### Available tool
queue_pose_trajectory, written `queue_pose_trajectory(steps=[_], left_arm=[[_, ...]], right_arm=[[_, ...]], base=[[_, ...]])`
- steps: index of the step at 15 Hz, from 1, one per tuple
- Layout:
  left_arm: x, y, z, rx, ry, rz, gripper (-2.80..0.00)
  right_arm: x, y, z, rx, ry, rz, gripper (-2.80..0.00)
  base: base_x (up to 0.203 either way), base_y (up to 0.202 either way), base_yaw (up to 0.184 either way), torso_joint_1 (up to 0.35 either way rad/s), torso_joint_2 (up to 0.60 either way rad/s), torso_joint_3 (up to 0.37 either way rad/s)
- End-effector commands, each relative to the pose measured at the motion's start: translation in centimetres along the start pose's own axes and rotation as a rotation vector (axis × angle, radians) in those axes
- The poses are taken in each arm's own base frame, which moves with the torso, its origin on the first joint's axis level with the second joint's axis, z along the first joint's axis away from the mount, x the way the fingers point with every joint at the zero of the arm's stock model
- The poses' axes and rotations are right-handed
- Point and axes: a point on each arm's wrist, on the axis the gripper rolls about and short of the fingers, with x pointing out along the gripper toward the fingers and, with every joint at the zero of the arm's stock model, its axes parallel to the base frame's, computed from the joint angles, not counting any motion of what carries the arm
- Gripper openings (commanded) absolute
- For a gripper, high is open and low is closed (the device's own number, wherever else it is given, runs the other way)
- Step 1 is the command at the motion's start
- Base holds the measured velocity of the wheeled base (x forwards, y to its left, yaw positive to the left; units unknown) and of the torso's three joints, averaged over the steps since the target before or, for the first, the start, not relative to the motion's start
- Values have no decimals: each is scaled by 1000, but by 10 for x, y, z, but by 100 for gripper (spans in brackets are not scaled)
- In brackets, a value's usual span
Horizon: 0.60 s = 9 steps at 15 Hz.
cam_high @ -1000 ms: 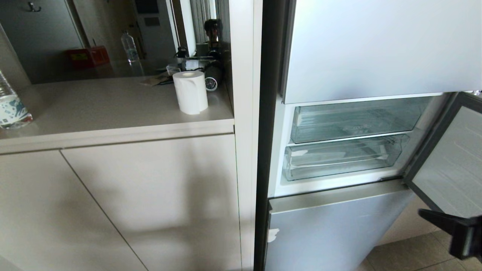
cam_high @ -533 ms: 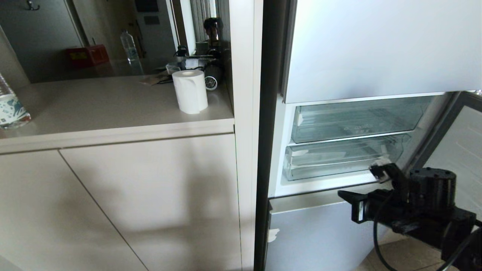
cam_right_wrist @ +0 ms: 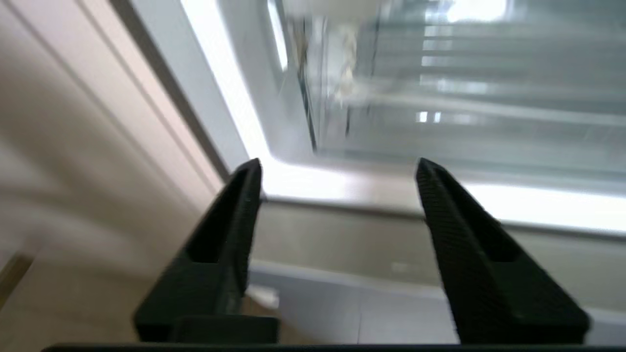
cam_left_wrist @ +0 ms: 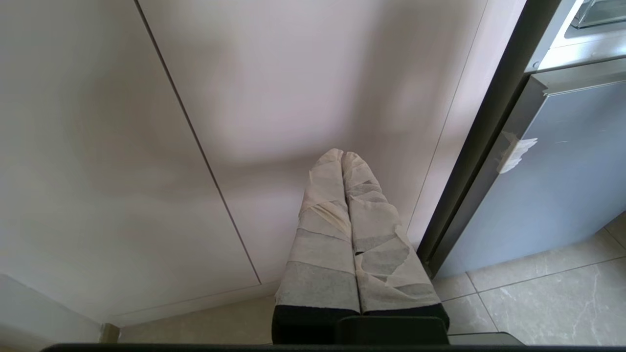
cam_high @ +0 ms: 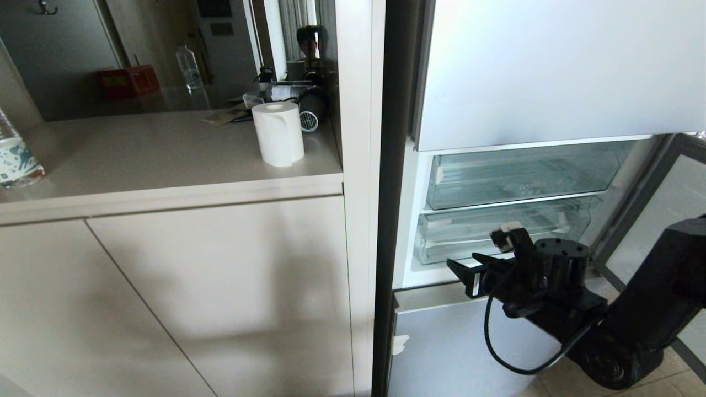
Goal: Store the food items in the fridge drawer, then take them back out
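Note:
The fridge drawer (cam_high: 458, 234) is the lower of two clear drawers and sits pushed in behind the open fridge door. My right gripper (cam_high: 471, 251) hovers just in front of the drawer's lip, above the white sill, and points toward the fridge. In the right wrist view its black fingers (cam_right_wrist: 244, 205) stand wide apart with nothing between them, and the right gripper (cam_right_wrist: 338, 164) faces the fridge drawer (cam_right_wrist: 440, 137). My left gripper (cam_left_wrist: 342, 155), wrapped in pale tape, hangs shut and empty before the cabinet front, near the floor. The food items are out of view.
The upper clear drawer (cam_high: 524, 176) lies just above. The fridge door (cam_high: 667, 220) swings open at the right, close to my right arm. A lower door front (cam_high: 458, 342) is below the sill. The counter (cam_high: 165, 160) on the left bears a paper roll (cam_high: 278, 135) and a bottle (cam_high: 14, 157).
My right arm has swung up and leftward from the lower right corner to the front of the lower drawer. The left arm has not moved.

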Motion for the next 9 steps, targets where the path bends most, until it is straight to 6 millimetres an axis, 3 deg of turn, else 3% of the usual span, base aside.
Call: queue_pose_trajectory(steps=[1,9], left_arm=[[0,0,0,0,3,1,-280],[0,0,0,0,3,1,-280]], right_arm=[[23,1,-13,-2,-13,-1,0],[61,0,-20,-9,-81,4,0]], base=[[0,0,0,0,0,0],[0,0,0,0,0,0]])
